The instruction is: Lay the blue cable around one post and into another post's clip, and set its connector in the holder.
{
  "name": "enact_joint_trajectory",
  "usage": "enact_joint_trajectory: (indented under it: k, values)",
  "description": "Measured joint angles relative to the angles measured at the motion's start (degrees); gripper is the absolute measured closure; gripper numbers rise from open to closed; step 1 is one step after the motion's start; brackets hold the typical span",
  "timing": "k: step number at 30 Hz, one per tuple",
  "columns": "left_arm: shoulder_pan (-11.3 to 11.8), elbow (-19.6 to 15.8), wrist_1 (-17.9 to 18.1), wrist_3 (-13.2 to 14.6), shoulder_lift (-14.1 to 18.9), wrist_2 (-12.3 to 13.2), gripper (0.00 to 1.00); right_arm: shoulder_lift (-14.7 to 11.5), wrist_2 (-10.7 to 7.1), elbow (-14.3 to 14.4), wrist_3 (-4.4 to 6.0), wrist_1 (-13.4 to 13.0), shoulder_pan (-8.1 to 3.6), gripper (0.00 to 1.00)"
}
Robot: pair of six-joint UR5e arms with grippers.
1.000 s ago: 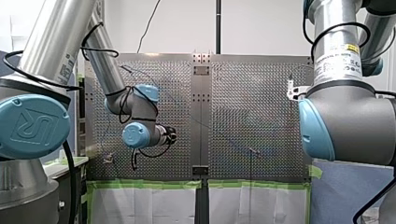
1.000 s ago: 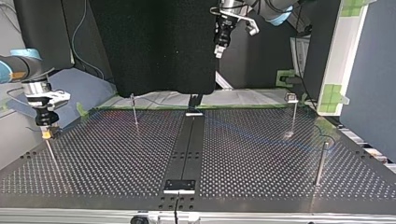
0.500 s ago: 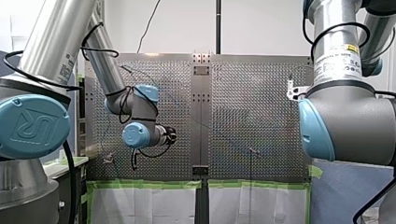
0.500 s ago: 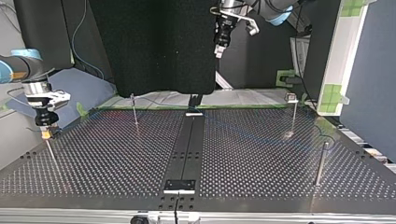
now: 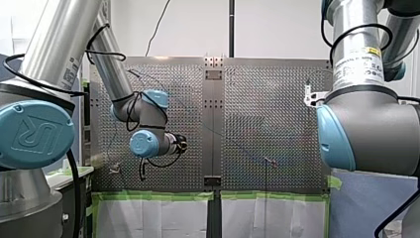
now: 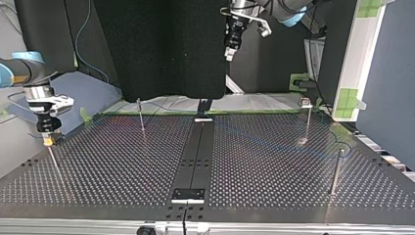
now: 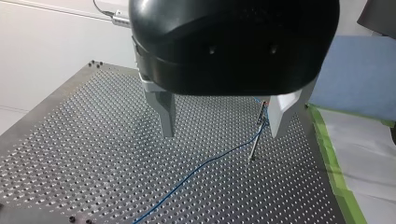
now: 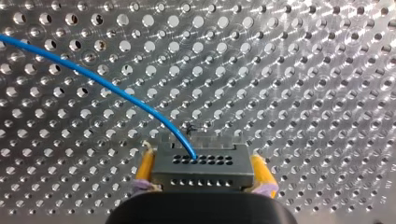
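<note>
**A:** Anything shifted in the last second?

**B:** Hardly. Both arms sit where they were, and the cable lies as it did.

**A:** Who has the connector?

**B:** My right gripper (image 8: 204, 161). Its yellow pads pinch the grey connector (image 8: 205, 173) by its two ends, so its long axis runs crosswise between the fingers. The blue cable (image 8: 93, 79) leaves the connector's face ahead of the gripper and curves off to one side over the table (image 8: 303, 70).

**A:** And the other arm?

**B:** My left gripper (image 6: 228, 53) hangs high over the table's far side with its fingers spread and nothing between them. From its wrist, the cable crosses the holes and climbs to a thin post (image 7: 256, 140).

**A:** So whose move is it?

**B:** The right arm's, I'd judge, since it is far nearer. In the top view it is low at the left edge, with a thin rod (image 6: 55, 164) just under the connector. Whether that rod carries the holder, I can't tell.
</note>
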Motion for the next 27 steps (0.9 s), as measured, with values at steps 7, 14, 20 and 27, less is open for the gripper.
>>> enact_joint_trajectory:
  k: [7,14,20,27]
  values:
    - [0.00,0.00,0.00,0.00,-0.02,0.00,0.02,0.01,0.35,0.02,0.02,-0.03,0.06,0.11]
    - [-0.02,-0.02,0.00,0.00,-0.02,0.00,0.02,-0.06,0.47,0.03,0.06,-0.07,0.07,0.04]
    - [0.00,0.00,0.00,0.00,-0.01,0.00,0.02,0.00,0.70,0.04,0.34,-0.15,0.07,0.01]
    - [0.01,0.00,0.00,0.00,0.01,0.00,0.02,-0.01,0.97,0.05,1.19,-0.10,0.12,0.01]
